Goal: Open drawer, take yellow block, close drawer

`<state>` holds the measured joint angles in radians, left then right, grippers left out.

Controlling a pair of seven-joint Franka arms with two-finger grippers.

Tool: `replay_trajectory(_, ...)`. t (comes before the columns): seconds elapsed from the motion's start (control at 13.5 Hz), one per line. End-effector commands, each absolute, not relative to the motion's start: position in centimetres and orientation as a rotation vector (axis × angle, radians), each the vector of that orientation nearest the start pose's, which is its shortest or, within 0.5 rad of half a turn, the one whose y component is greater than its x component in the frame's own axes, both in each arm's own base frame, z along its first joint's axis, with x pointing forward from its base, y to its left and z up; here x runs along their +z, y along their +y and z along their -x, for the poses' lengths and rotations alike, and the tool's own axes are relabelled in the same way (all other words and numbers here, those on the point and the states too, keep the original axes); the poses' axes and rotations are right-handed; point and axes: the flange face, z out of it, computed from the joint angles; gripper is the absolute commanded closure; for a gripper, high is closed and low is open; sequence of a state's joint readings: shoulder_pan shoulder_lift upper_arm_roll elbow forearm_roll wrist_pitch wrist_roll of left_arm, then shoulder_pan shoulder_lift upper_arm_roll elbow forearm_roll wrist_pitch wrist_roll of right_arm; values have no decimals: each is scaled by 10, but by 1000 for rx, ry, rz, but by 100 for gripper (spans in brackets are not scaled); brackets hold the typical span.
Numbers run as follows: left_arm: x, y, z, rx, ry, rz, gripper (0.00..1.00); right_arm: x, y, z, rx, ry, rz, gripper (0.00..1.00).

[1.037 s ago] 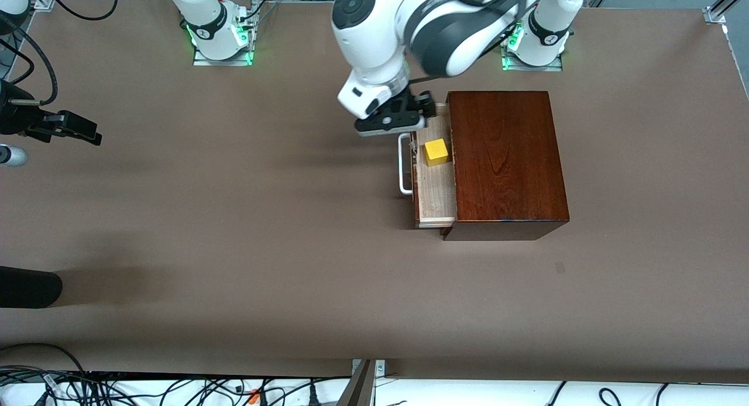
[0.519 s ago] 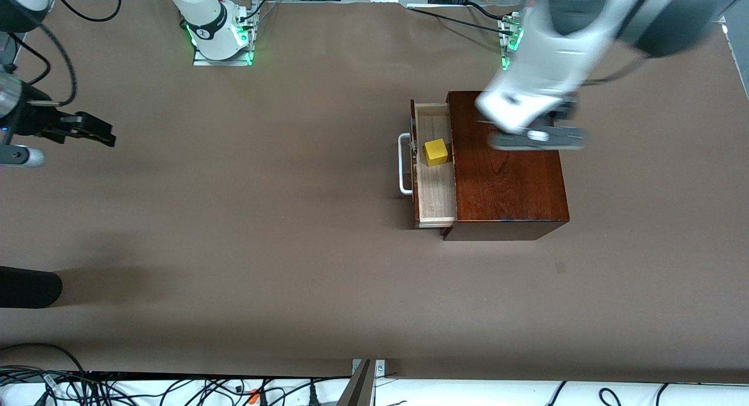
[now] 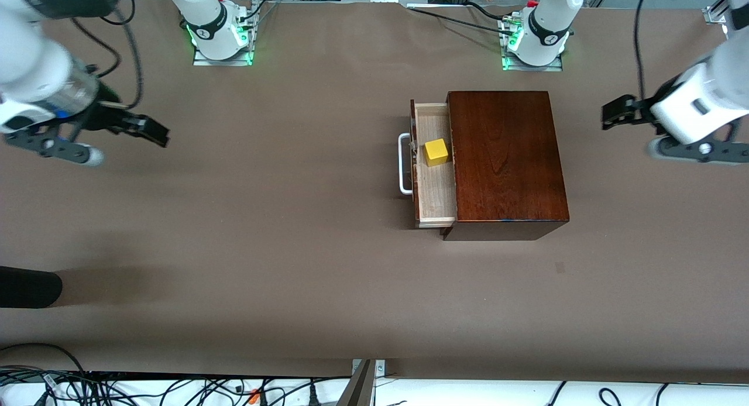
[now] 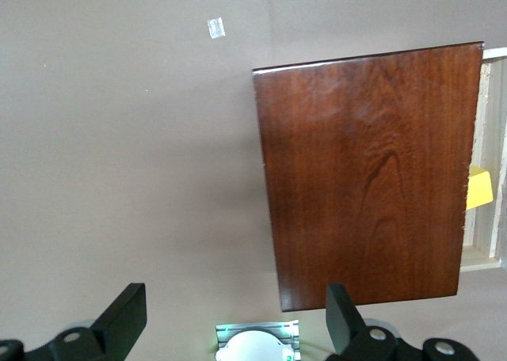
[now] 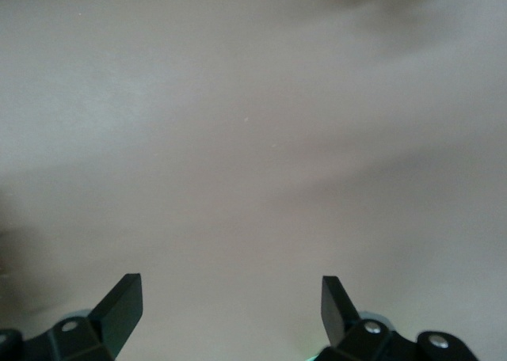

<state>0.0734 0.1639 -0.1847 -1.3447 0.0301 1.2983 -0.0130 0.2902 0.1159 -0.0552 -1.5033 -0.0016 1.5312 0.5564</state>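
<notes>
The dark wooden box (image 3: 503,160) stands toward the left arm's end of the table. Its drawer (image 3: 436,198) is pulled partly out, with the white bar handle (image 3: 401,163) on its front. The yellow block (image 3: 436,151) sits in the drawer, close to the box. My left gripper (image 3: 696,150) hangs open and empty over bare table at the left arm's end, away from the box. The left wrist view shows its open gripper (image 4: 234,321), the box top (image 4: 364,171) and an edge of the block (image 4: 479,187). My right gripper (image 3: 55,150) is open and empty (image 5: 230,305) over bare table at the right arm's end.
A black rounded object (image 3: 29,286) lies at the table's edge at the right arm's end. A small pale patch (image 3: 560,268) marks the table nearer to the front camera than the box. Cables run along the near edge (image 3: 175,388).
My left gripper has swung from over the drawer's handle, across the box top, out to the left arm's end. My right gripper has moved a little toward the middle. Drawer and block have not moved.
</notes>
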Motion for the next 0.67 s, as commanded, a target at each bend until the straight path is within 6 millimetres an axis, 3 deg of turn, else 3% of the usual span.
replay_trajectory(0.0,612,-33,-529,196,199,3127,0,587,184,-556,128,733,3082,0)
replay_trajectory(0.15,608,-18,-519,126,212,3137,0,585,231,-546,95,896,3031,0)
replay_trajectory(0.3,606,-15,-519,130,205,3137,0,577,283,-528,87,1052,2991,0)
replay_trajectory(0.44,592,-13,-517,176,190,3132,0,573,330,-512,71,1253,2911,0)
replay_trajectory(0.59,595,-9,-525,85,155,3141,0,567,388,-494,26,1466,2768,0)
